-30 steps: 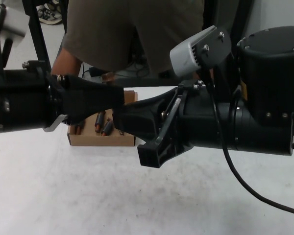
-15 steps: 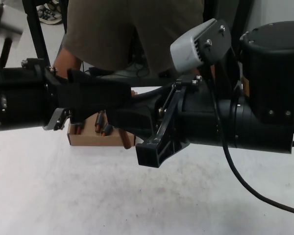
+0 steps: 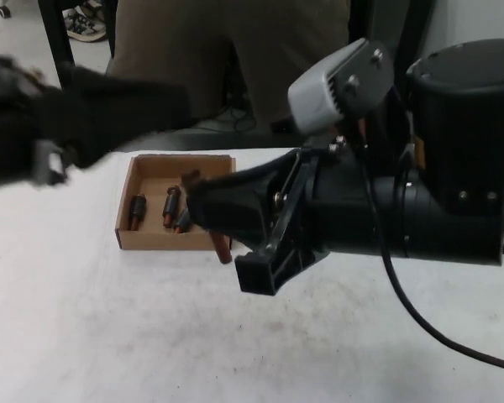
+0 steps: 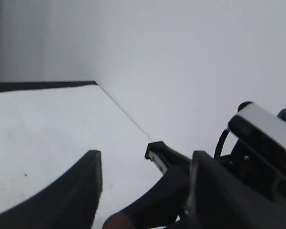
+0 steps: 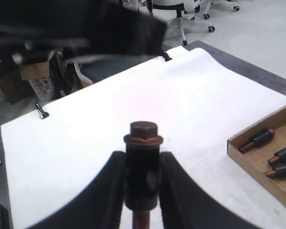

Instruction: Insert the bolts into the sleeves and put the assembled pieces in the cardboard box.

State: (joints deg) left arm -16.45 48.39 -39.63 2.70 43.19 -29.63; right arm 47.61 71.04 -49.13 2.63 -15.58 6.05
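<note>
Bolt (image 5: 143, 132) seated in its sleeve (image 5: 142, 191), clamped between the fingers of the right gripper (image 5: 142, 164) over the bench (image 3: 109, 336), at the near right corner of the cardboard box (image 3: 172, 240). Three assembled pieces (image 3: 170, 204) lie inside the box. Left gripper (image 4: 145, 164), at far left, has its fingers spread and holds nothing.

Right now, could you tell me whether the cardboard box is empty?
No, three assembled pieces lie inside the cardboard box.

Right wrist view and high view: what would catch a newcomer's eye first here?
The right gripper stands out, shut on a black sleeve with a copper-coloured bolt through it, above the white bench. Close by on the bench, the cardboard box holds three assembled pieces.
</note>
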